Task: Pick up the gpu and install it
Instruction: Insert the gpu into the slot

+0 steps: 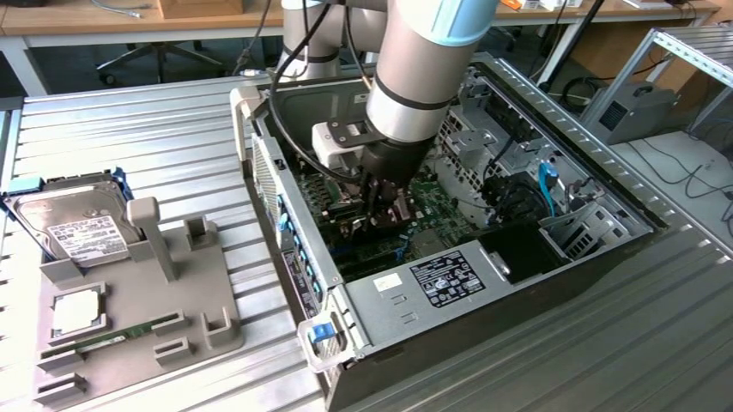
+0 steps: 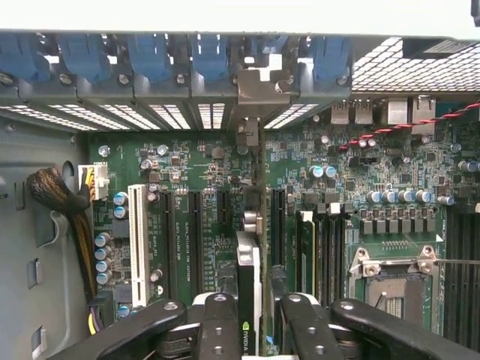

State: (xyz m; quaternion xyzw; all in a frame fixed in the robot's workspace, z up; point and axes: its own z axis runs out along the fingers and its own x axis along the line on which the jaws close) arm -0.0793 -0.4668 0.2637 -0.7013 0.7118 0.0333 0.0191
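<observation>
Two black fingers (image 2: 217, 326) of the gripper (image 2: 251, 322) are closed partway onto the gpu (image 2: 248, 274), a thin flat black expansion card, held on edge inside the open grey metal computer case (image 1: 343, 300), which stands to the exterior view's right of the grey parts tray (image 1: 137, 300). The card sits directly between the pads. Its long axis runs from them toward the silver end bracket (image 2: 255, 82) at the blue-clipped rear slot covers (image 2: 150, 60), in line with the black slots of the green motherboard (image 2: 195, 172); whether it is seated cannot be told.
</observation>
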